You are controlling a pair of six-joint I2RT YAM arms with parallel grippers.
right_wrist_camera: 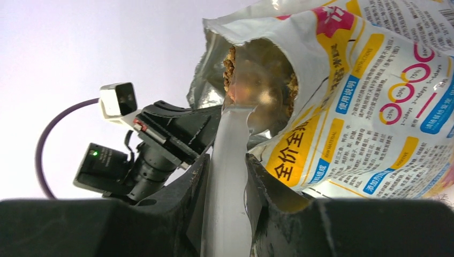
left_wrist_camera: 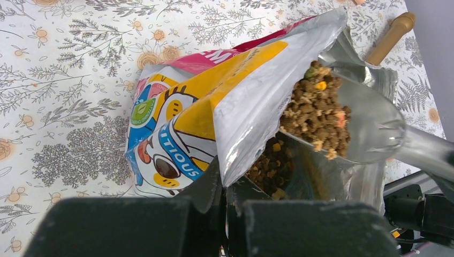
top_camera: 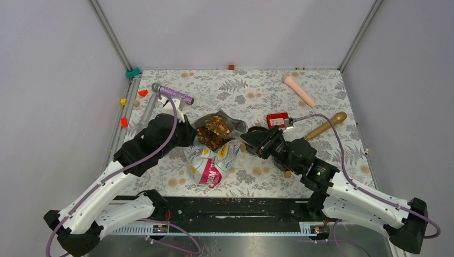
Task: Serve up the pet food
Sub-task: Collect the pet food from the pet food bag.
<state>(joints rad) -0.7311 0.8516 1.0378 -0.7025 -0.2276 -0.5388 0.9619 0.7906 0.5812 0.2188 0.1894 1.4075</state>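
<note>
The yellow-white-pink cat-print bag (top_camera: 210, 163) is held up by its rim with its mouth held open. My left gripper (left_wrist_camera: 231, 187) is shut on the bag's silver rim (left_wrist_camera: 251, 123). My right gripper (right_wrist_camera: 228, 174) is shut on the pale handle (right_wrist_camera: 227, 144) of a grey scoop (left_wrist_camera: 375, 126). The scoop's bowl sits in the bag mouth, heaped with pet food (left_wrist_camera: 316, 110). More kibble (left_wrist_camera: 270, 166) lies inside the bag below it. From above, the kibble (top_camera: 214, 131) shows in the open mouth between the two grippers. The right wrist view also shows the bag (right_wrist_camera: 353, 112).
A red box (top_camera: 277, 120) lies just behind the right gripper. A wooden handle (top_camera: 325, 126) and a beige cone (top_camera: 299, 90) lie at the back right. A grey and purple tool (top_camera: 171, 94) and small coloured blocks (top_camera: 123, 122) are at the back left.
</note>
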